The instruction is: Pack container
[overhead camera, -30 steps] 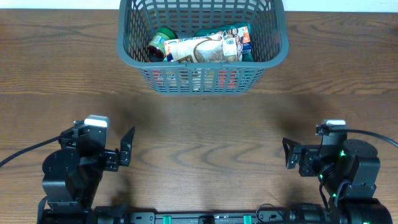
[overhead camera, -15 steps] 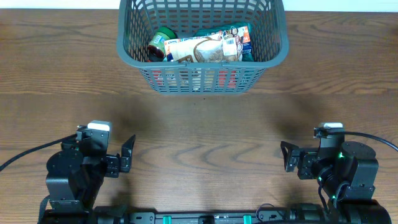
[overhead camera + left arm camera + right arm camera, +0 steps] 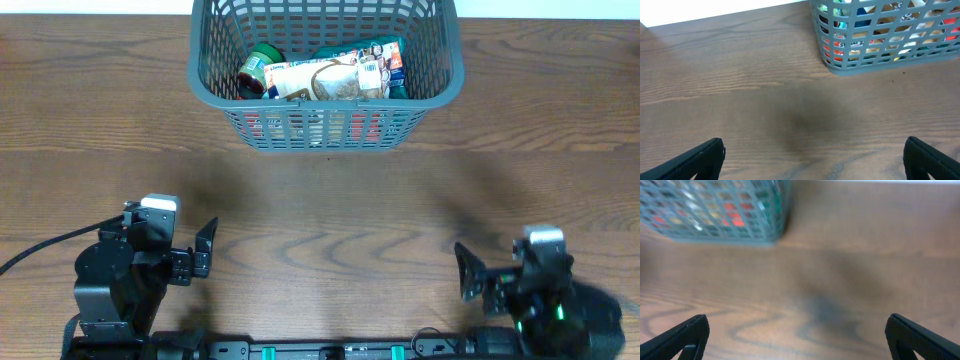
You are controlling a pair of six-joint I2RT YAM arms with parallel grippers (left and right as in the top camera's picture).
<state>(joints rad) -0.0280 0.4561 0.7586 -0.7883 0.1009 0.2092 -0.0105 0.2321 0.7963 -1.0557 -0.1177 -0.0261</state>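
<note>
The blue-grey slotted container (image 3: pixel 445 85) stands at the far middle of the wooden table, holding several packets (image 3: pixel 325 78) and a green-lidded jar (image 3: pixel 262 68). It also shows in the left wrist view (image 3: pixel 880 62) and, blurred, in the right wrist view (image 3: pixel 715 235). My left gripper (image 3: pixel 205 250) is open and empty at the near left, far from the container. My right gripper (image 3: pixel 468 272) is open and empty at the near right. In the wrist views the left gripper (image 3: pixel 812 160) and the right gripper (image 3: pixel 797 337) have only bare wood between their jaws.
The wooden table (image 3: pixel 330 200) stretches between the container and both arms. A black cable (image 3: pixel 40 245) runs from the left arm toward the left edge. The right arm's body sits at the near edge and looks blurred.
The right arm has drawn back toward the near edge and now looks motion-blurred. The left arm moved back slightly a second ago and has held still since. The container has not moved.
</note>
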